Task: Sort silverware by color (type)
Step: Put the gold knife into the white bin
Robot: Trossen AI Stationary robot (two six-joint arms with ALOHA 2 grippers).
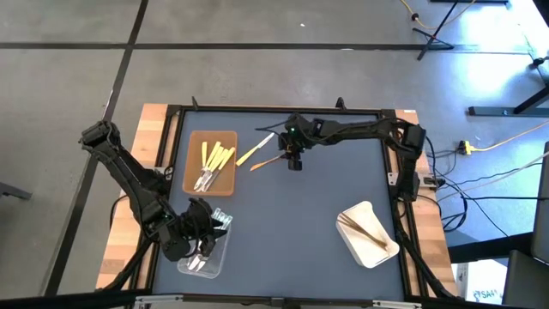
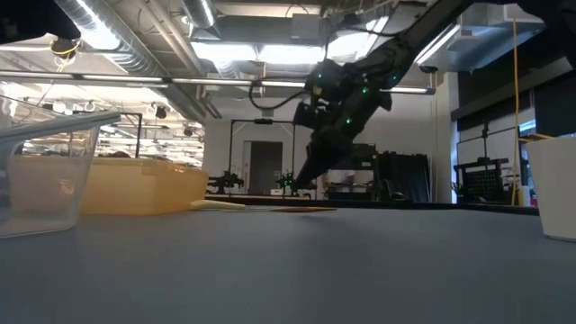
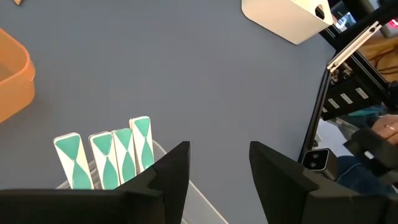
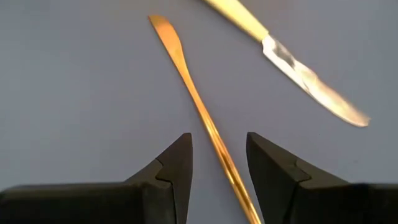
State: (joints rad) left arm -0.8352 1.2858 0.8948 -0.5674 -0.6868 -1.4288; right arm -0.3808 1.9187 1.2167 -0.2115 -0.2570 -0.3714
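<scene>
Two loose pieces of silverware lie flat on the blue mat: a thin gold-coloured metal knife [image 4: 196,102] and a yellow-handled knife with a silvery blade [image 4: 292,62]. My right gripper [image 4: 217,140] is open just above the mat, its fingers on either side of the gold knife's handle without touching it. In the high view it sits right of the brown tray [image 1: 193,180]. My left gripper [image 3: 219,149] hangs open over the clear tray [image 1: 214,262] at the near left, with nothing between its fingers. Several teal-and-white slim pieces [image 3: 106,158] stand in that tray.
The brown tray holds several yellow utensils [image 1: 214,159]. A white tray [image 1: 377,253] at the near right holds gold-coloured metal ones [image 1: 360,225]. Open mat lies between the three trays. A black frame [image 1: 283,110] borders the mat.
</scene>
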